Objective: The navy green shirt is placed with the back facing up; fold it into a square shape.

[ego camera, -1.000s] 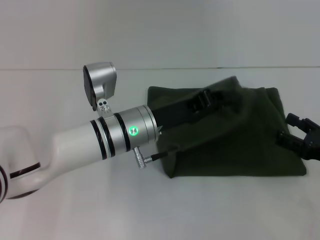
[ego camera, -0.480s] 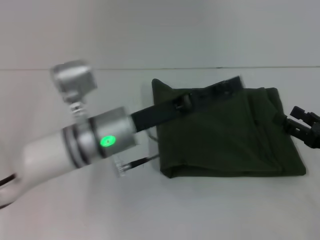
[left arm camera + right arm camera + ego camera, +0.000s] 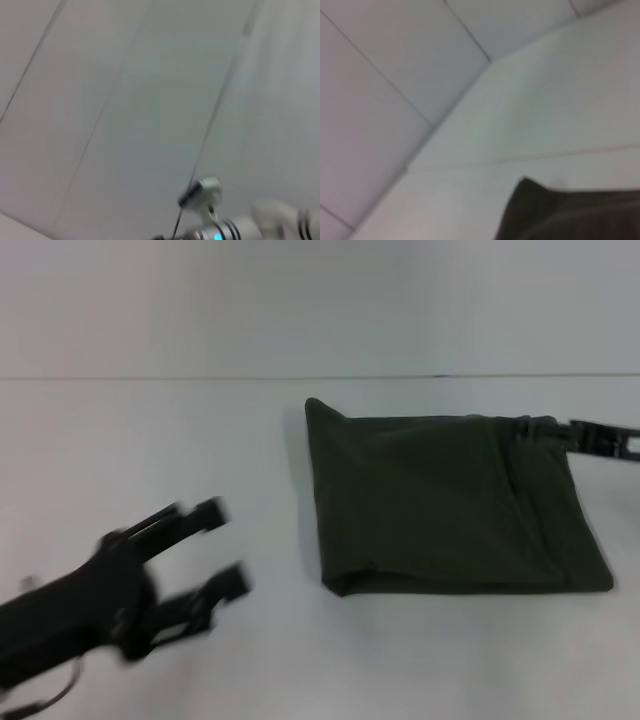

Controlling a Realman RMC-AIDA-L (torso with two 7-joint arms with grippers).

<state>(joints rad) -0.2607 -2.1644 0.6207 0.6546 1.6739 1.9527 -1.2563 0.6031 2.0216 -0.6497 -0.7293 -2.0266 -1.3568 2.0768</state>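
Note:
The navy green shirt (image 3: 450, 505) lies flat on the white table as a folded, roughly square dark olive pad, plain side up. A corner of the shirt (image 3: 570, 215) also shows in the right wrist view. My left gripper (image 3: 225, 548) hovers over bare table to the left of the shirt, well apart from it, open and empty. My right gripper (image 3: 603, 439) shows as a thin dark shape at the shirt's far right corner, reaching in from the right edge.
The white table (image 3: 150, 440) runs back to a pale wall (image 3: 320, 300). The left wrist view shows only pale wall panels and part of a silver arm wrist (image 3: 215, 231).
My left arm has pulled back off the shirt toward the near left, and the lifted cloth has settled flat. My right gripper has shifted from the shirt's right side to its far right corner.

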